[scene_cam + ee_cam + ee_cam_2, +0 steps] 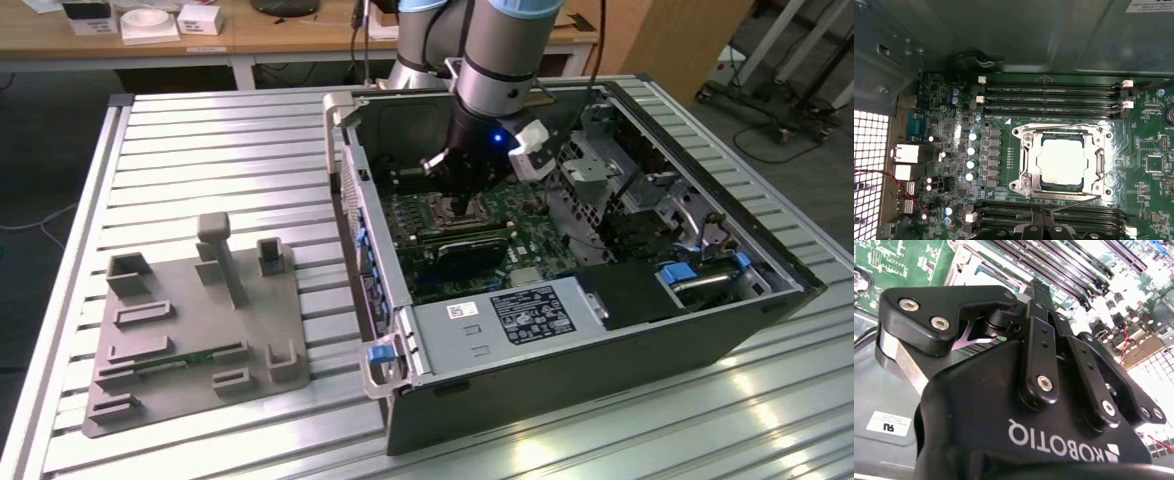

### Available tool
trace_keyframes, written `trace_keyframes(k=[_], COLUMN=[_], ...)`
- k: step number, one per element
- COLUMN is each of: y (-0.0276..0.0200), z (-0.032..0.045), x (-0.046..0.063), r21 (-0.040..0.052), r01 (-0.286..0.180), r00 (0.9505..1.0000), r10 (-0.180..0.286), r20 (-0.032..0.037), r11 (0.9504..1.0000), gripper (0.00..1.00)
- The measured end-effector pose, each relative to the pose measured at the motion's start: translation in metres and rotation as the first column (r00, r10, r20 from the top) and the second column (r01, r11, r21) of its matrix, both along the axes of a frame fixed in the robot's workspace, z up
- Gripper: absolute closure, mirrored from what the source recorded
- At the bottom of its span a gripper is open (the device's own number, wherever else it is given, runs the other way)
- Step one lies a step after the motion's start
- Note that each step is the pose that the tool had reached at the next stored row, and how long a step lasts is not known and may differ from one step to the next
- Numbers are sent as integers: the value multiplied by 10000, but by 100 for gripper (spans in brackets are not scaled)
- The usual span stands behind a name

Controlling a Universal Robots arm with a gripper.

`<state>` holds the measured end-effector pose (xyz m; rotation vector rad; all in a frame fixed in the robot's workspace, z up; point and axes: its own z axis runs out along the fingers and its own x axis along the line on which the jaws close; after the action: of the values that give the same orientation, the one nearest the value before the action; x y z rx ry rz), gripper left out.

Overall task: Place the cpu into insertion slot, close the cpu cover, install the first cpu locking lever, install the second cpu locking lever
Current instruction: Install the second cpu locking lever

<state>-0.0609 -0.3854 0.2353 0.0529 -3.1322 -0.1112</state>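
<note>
Jaws' tips hidden behind gripper (1041, 295) body

Inside the open computer case (561, 330), the gripper (461, 205) works in a tight pocket above the insertion slot (1064, 162), hemmed in by memory slots (1051, 95) on two sides, a capacitor row (972, 155) alongside and the case wall (1004, 30) beyond.

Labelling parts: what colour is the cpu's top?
Pale silver-grey, plain; the cpu shows best in the first wrist view.
</note>
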Motion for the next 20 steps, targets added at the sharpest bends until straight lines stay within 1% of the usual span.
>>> trace_keyframes(k=[2,6,20], y=[1,0,0], z=[-12,-27,-34], x=[-3,-21,-40], r21=[16,13,19], r01=[0,0,0], r00=[10000,10000,10000], r10=[0,0,0], r20=[2,0,0], r11=[10000,10000,10000], gripper=[89,89,89])
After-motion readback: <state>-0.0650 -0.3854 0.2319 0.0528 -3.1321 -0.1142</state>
